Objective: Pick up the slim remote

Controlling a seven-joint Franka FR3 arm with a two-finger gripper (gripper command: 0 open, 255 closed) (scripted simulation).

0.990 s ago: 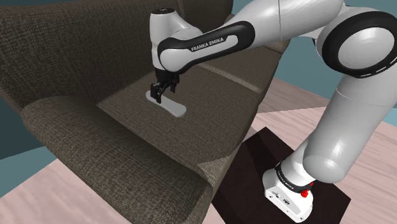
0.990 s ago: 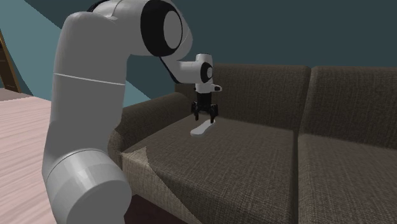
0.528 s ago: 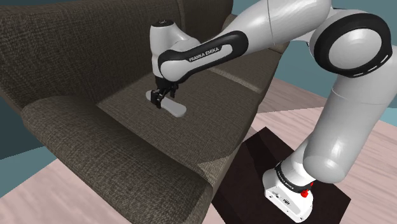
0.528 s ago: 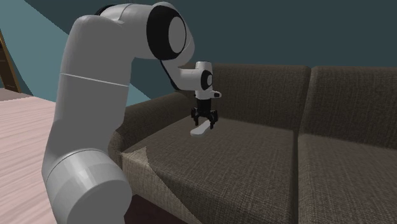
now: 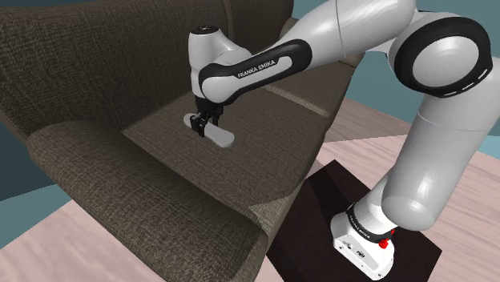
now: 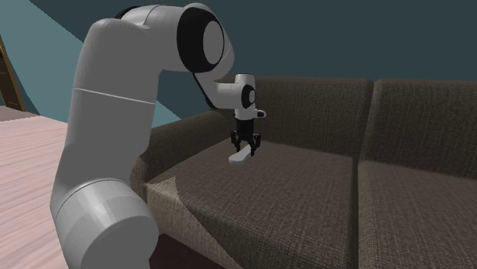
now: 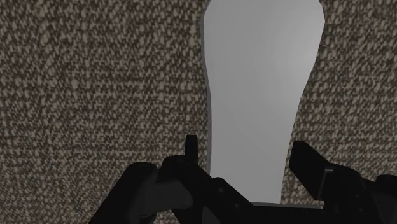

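Note:
The slim remote (image 5: 221, 138) is a plain pale grey, long and flat, lying on the dark brown sofa seat cushion (image 5: 264, 140). My black gripper (image 5: 203, 128) points straight down over its end nearest the backrest. In the wrist view the remote (image 7: 261, 83) runs away from the gripper (image 7: 245, 156), and its near end sits between the two black fingers (image 7: 191, 149), which do not yet press against its narrow sides. The second exterior view shows the gripper (image 6: 243, 149) low on the remote (image 6: 239, 159), which still rests on the cushion. The gripper is still partly open around the remote.
The sofa's backrest (image 5: 104, 56) rises just behind the gripper, and a padded armrest (image 5: 136, 184) lies in front of the seat. The dark stand (image 5: 352, 232) sits on a pale wooden floor (image 5: 473, 200). A second seat cushion (image 6: 416, 206) lies alongside.
The hand dropped lower onto the remote during the first half second. The fingers then began to draw in towards its sides. The remote has not moved on the cushion.

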